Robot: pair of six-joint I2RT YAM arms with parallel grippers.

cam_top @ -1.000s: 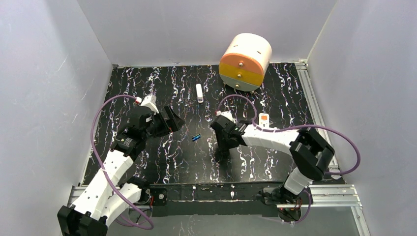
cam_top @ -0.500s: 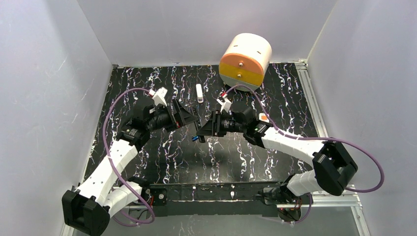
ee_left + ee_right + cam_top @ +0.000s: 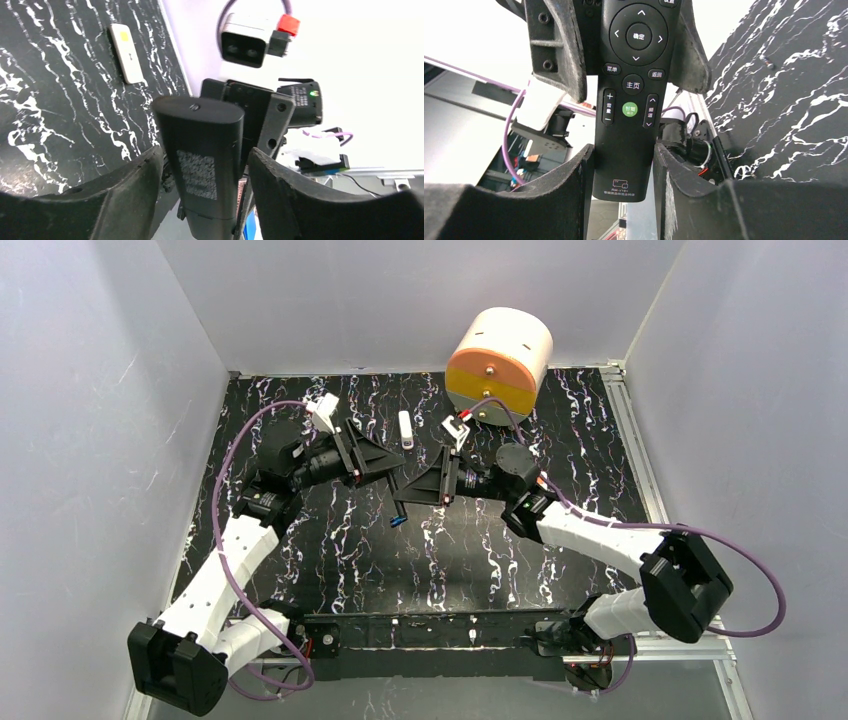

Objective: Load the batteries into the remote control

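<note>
Top view: blue battery [image 3: 399,520] loose mid-tabletop [image 3: 330,560]; none loaded.
Left wrist: white remote [image 3: 127,53] untouched near right edge; left pincer [image 3: 204,161] straddles black remote [image 3: 200,125] — grip unclear.
Right wrist: right pincer [image 3: 623,155] clamps black remote.

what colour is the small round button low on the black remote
The button is green, on the black remote; clearest in the right wrist view.
</note>
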